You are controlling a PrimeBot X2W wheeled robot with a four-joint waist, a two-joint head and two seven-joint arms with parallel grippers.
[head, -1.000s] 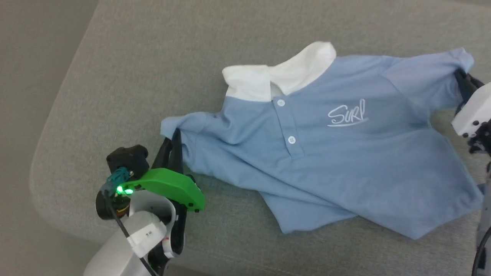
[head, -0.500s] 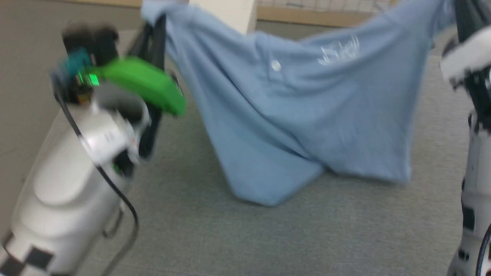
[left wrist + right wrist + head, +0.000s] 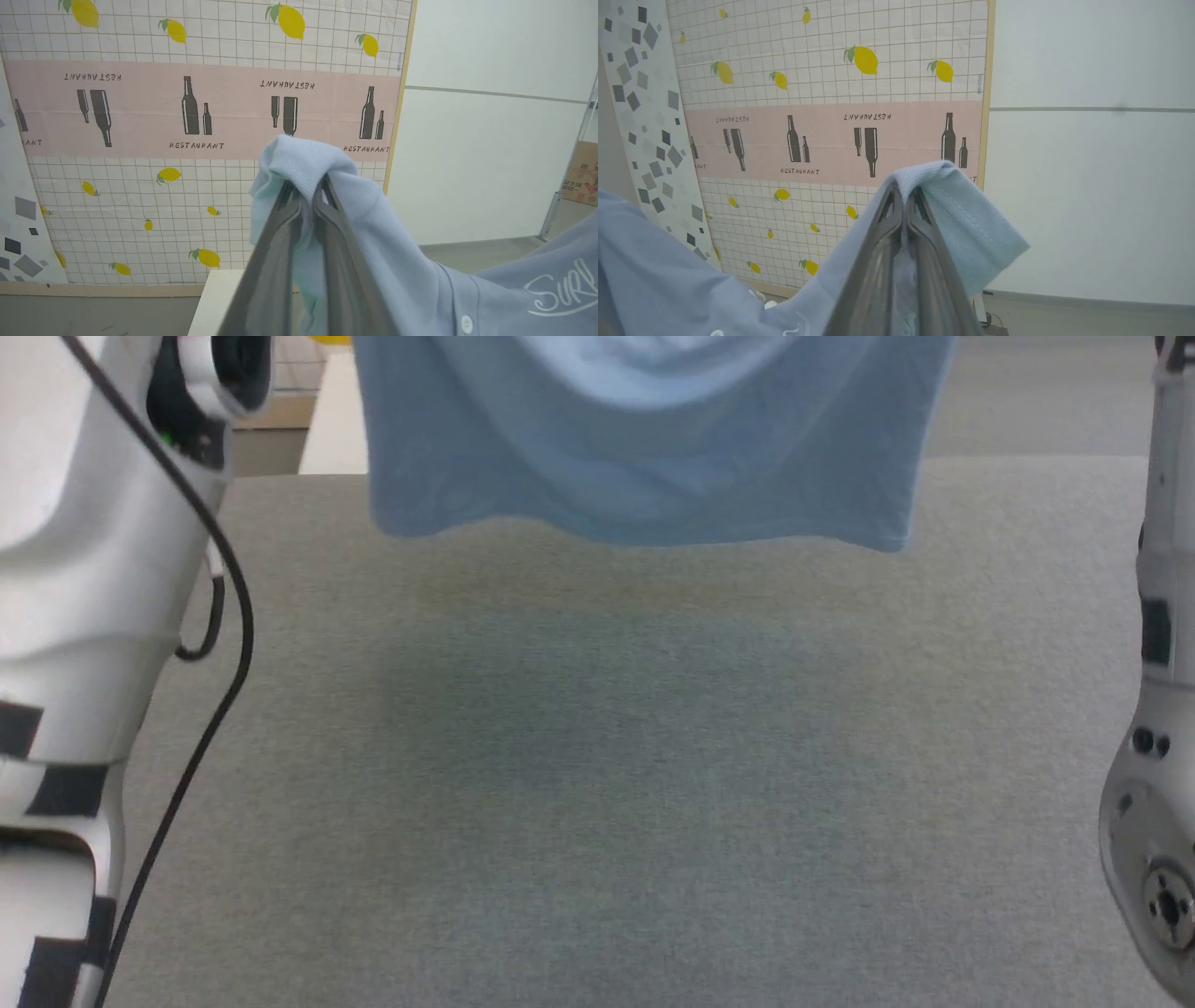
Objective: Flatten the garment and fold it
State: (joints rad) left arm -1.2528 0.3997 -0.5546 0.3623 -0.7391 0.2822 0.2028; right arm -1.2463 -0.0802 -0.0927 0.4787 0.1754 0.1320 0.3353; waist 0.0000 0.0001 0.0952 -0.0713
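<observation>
Lifted now off the grey surface (image 3: 597,756), the garment (image 3: 644,448) hangs between our left gripper (image 3: 304,189) and right gripper (image 3: 903,191), both pinching its fabric; next we lay it flat.

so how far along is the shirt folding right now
Done: the left hand and the right hand are each shut on a bunch of the polo shirt. In hand: it hangs spread between them, hem clear of the grey surface. Left: laying it down flat, then every fold; no fold shows yet.
</observation>
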